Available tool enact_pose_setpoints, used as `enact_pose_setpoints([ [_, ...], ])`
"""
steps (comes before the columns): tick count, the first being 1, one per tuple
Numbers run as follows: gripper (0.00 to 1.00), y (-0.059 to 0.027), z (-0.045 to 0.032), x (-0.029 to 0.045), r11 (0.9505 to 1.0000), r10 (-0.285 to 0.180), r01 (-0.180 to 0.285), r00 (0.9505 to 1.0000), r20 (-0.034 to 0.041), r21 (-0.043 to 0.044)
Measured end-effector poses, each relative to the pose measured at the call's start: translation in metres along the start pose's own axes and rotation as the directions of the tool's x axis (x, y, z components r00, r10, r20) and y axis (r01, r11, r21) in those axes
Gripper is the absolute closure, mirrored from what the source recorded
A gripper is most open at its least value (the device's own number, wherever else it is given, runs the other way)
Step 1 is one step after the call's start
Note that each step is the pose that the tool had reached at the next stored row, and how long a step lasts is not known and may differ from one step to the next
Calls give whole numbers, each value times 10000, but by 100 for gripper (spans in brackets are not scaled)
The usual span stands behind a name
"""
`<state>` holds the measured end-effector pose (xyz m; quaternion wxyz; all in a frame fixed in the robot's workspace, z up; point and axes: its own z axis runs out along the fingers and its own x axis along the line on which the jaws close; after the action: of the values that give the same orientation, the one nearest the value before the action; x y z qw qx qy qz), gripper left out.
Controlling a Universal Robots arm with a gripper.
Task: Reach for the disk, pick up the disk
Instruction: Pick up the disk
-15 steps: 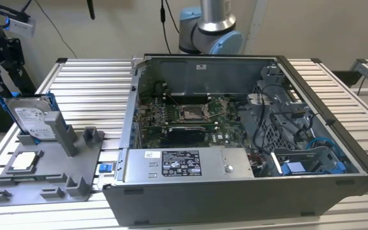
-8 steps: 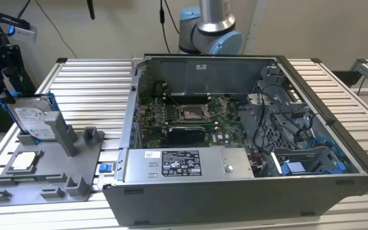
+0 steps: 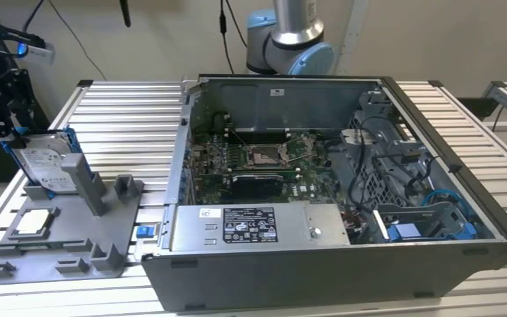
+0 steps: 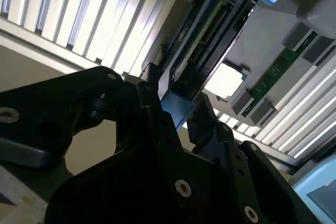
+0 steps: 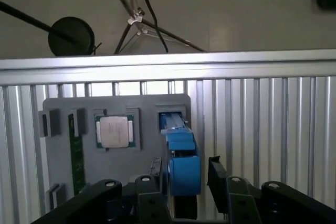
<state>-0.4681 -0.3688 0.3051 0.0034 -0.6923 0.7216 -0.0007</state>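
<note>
The disk (image 3: 47, 165) stands on edge in a slot of the grey holder tray (image 3: 103, 224), at the far corner of the tray on the exterior view's left. Its white label faces the exterior camera and its blue bracket runs round the edges. The black jaws hang directly over the disk's upper far corner, at the end of a dark wrist assembly. In the first wrist view the bracket's blue end (image 5: 182, 174) sits between the two fingers (image 5: 156, 174). One finger is close against the bracket and the other stands off it with a narrow strip of daylight between them, so the jaws are parted, straddling the disk and gripping nothing. The second wrist view shows the same blue edge (image 4: 176, 106) between the black fingers (image 4: 149, 85).

A square processor chip (image 3: 33, 221) lies flat in the tray, near the disk, and a green memory stick (image 5: 76, 161) lies in a slot on the side of the chip away from the disk. The tray rests on the slatted aluminium desk (image 3: 121, 112), just beside the case. The arm's base (image 3: 289, 33) rises behind the case at the far side.
</note>
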Motion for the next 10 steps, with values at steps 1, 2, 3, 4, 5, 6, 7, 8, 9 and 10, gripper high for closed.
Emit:
enact_pose_setpoints([
  [1,0,0,18,0,10000,-18,18,10000,1,1],
  [2,0,0,36,0,10000,-29,29,10000,1,0],
  [3,0,0,54,0,10000,-41,41,10000,2,0],
  [4,0,1,73,0,10000,-52,52,10000,2,0],
  [5,0,1,90,0,10000,-62,62,10000,2,0],
  [6,0,1,109,0,10000,-68,68,10000,2,0],
  [7,0,1,127,0,10000,-71,71,10000,3,0],
  [8,0,1,145,0,10000,-72,72,10000,3,0],
  [9,0,1,164,0,10000,-73,73,10000,3,1],
  [10,0,1,181,0,10000,-73,73,10000,3,0],
])
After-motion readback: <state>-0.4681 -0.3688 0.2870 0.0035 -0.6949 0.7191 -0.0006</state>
